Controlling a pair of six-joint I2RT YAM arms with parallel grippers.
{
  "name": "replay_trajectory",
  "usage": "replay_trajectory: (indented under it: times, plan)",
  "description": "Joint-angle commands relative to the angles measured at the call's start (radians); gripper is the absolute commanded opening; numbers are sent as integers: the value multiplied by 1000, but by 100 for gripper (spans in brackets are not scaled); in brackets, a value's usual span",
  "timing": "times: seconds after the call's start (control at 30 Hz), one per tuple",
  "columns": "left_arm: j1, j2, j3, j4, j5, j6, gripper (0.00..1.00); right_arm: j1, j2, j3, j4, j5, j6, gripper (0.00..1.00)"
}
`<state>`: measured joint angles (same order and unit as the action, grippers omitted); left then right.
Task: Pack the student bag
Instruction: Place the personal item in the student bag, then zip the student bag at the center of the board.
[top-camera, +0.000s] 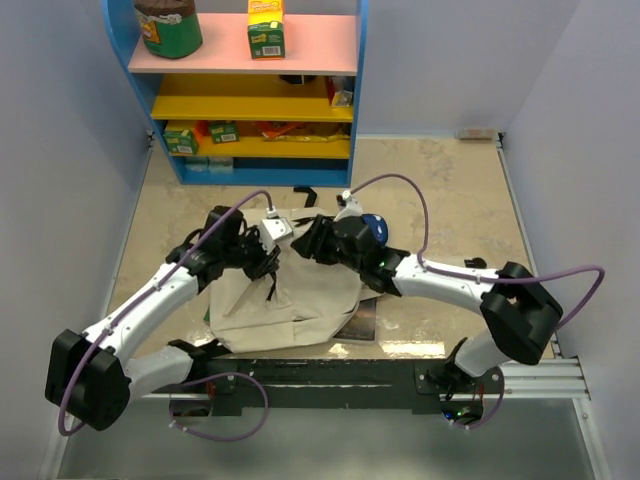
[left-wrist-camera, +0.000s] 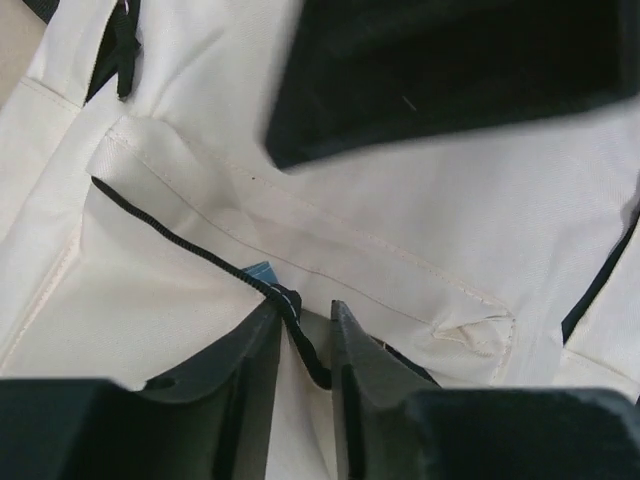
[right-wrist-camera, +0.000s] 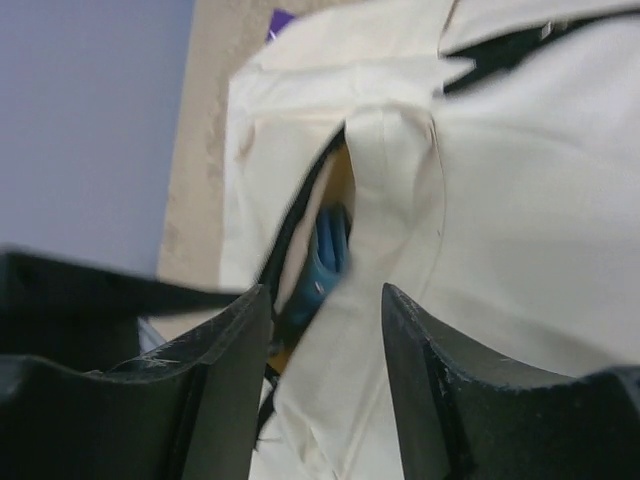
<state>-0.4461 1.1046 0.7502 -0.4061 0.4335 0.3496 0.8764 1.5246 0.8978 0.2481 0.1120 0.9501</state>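
Note:
The student bag (top-camera: 290, 300), a large cream canvas bag, lies flat on the table between both arms. My left gripper (top-camera: 268, 262) is at the edge of its mouth. In the left wrist view its jaws (left-wrist-camera: 305, 305) stand slightly apart, with the bag's black zip edge (left-wrist-camera: 180, 240) running loose between them. My right gripper (top-camera: 305, 240) is over the bag's upper middle. Its jaws (right-wrist-camera: 322, 290) are open, straddling a fold of cream cloth (right-wrist-camera: 390, 200) without pinching it. Through the bag's mouth a blue item (right-wrist-camera: 325, 255) shows inside.
A dark book (top-camera: 360, 320) pokes out from under the bag's right side. A blue object (top-camera: 375, 228) lies behind the right wrist. A black strap end (top-camera: 305, 190) lies past the bag. The coloured shelf (top-camera: 245, 90) stands at the back.

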Motion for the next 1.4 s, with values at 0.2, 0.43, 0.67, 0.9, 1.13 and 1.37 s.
replay_trajectory:
  times: [0.2, 0.43, 0.67, 0.9, 1.13, 1.37]
  plan:
    - [-2, -12, 238, -152, 19, 120, 61, 294, -121, -154, 10, 250, -125, 49]
    - [-3, -51, 197, -399, 155, 305, 59, 328, -83, -100, -52, 351, -204, 55]
    - [-43, -45, 97, -424, 188, 379, 56, 389, -7, -39, -104, 442, -229, 55]
    - [-54, 20, 55, -354, 156, 385, 58, 400, -44, -77, -96, 474, -194, 55]
    - [-97, 41, 17, -243, 125, 319, 61, 400, -35, -86, -95, 485, -157, 54]
    - [-163, 60, -40, -112, -54, 244, 57, 400, -72, -131, -96, 500, -116, 53]
